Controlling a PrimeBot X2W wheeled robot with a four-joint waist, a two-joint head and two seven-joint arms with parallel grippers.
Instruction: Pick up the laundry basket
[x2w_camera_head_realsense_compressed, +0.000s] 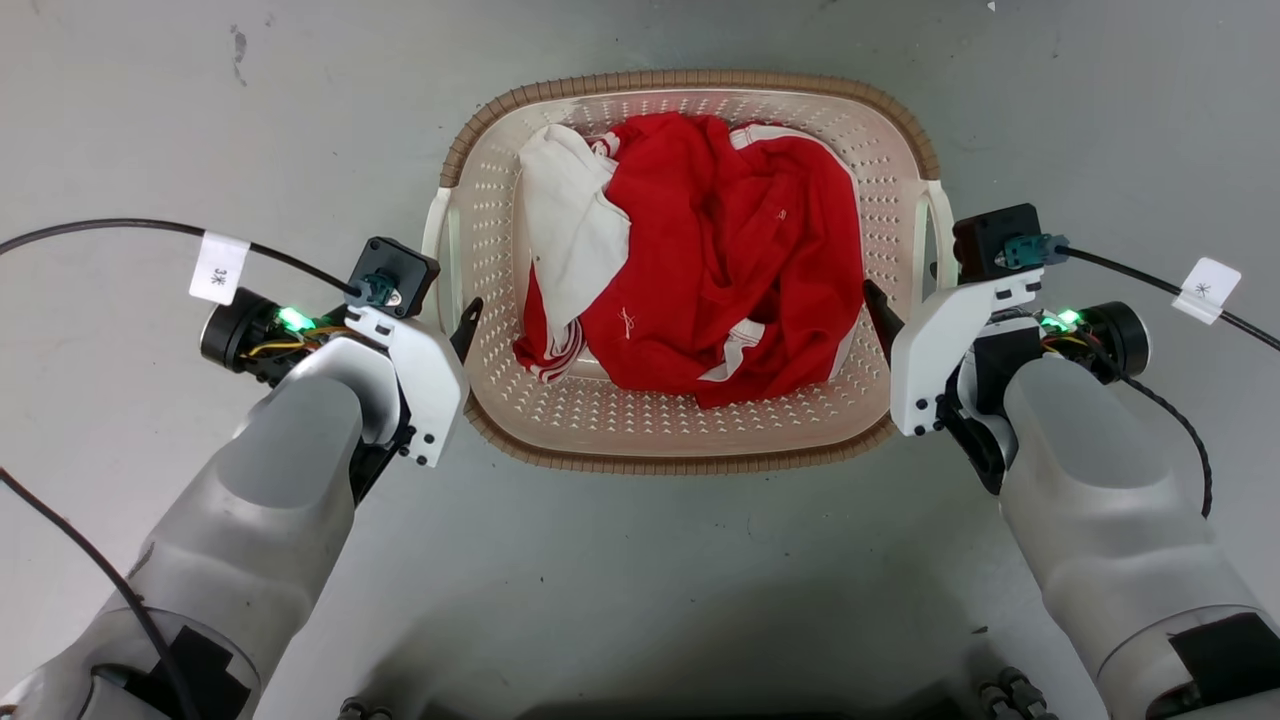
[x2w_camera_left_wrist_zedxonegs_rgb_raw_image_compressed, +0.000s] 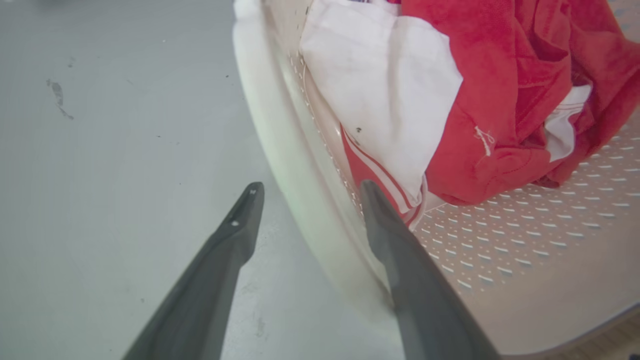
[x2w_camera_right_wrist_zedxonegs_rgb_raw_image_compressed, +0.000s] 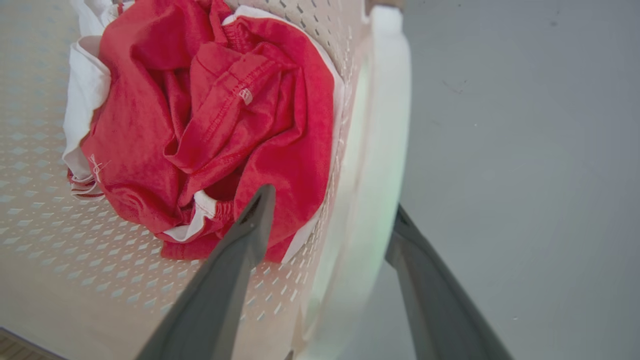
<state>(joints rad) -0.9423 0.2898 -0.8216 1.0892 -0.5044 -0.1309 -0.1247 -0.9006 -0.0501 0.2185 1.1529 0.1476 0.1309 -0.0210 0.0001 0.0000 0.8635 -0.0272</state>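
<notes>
My left forearm (x2w_camera_head_realsense_compressed: 280, 450) and right forearm (x2w_camera_head_realsense_compressed: 1090, 450) reach forward, angled inward; the left gripper (x2w_camera_left_wrist_zedxonegs_rgb_raw_image_compressed: 311, 187) has its two dark fingers spread apart; the right gripper (x2w_camera_right_wrist_zedxonegs_rgb_raw_image_compressed: 333, 200) is parted likewise; green lights glow at both wrists.

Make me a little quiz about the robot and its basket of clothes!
1. True or false: the laundry basket stands on a table.
2. Most of the clothes in it are: A blue, B red, C green.
3. Fill in: the open left gripper has one finger on each side of the basket's white side ____.
Key: 1 true, it stands on the grey table. 2 B. 3 handle.
</notes>
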